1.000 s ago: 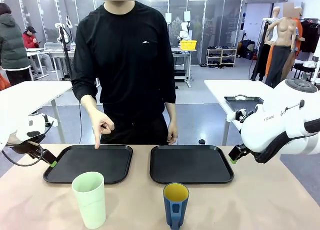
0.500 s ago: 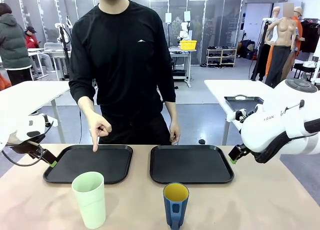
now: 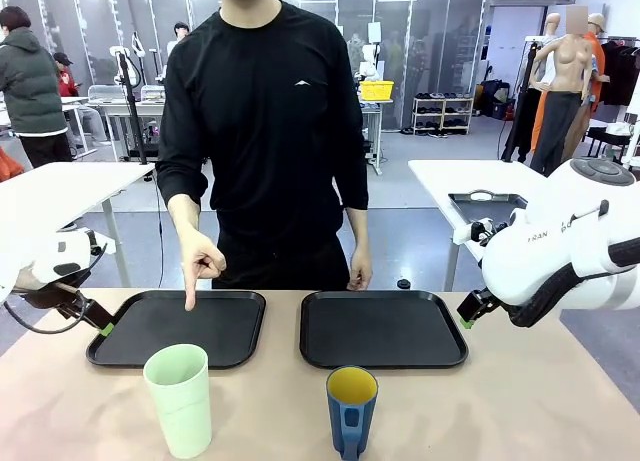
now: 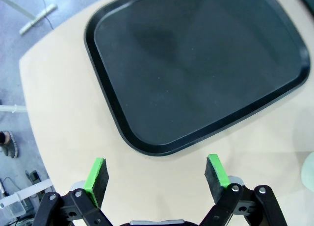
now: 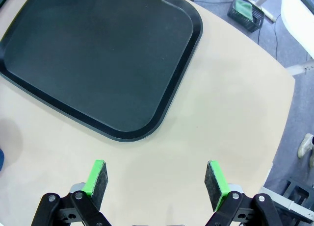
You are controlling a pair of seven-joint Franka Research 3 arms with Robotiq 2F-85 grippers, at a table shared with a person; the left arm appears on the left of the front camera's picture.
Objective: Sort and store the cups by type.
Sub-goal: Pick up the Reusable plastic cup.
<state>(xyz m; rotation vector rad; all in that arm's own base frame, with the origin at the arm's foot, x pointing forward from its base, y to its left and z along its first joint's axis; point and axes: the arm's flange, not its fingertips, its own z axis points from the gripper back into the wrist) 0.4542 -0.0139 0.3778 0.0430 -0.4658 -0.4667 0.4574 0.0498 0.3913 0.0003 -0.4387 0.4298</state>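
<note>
A person (image 3: 265, 131) stands at the far edge of the tabletop (image 3: 560, 411) shared with 2 white robot arms. The left arm (image 3: 50, 266) is at the tabletop's left edge and the right arm (image 3: 560, 256) at its right edge.

2 black trays lie side by side along the far edge. The left tray (image 3: 200, 326) and the right tray (image 3: 380, 326) both show bare black floors.

Toward the near edge, the mint-green tumbler (image 3: 180, 399) stands upright in front of the left tray. The dark blue mug (image 3: 351, 409) stands in front of the right tray, its yellow inside visible and its handle facing the near edge.

The left gripper (image 4: 157, 169) hovers over the tabletop beside a corner of the left tray, its green-padded fingers spread wide and gripping nothing. The right gripper (image 5: 156, 174) hovers the same way beside a corner of the right tray, also wide apart and empty.

The person's pointing hand (image 3: 200, 261) aims 1 finger down at the far edge of the left tray, and the other hand (image 3: 359, 273) hangs by the hip.

Compared with half a second earlier, the person's body has shifted toward the right edge, while the pointing finger, cups, trays and arms have stayed put.
</note>
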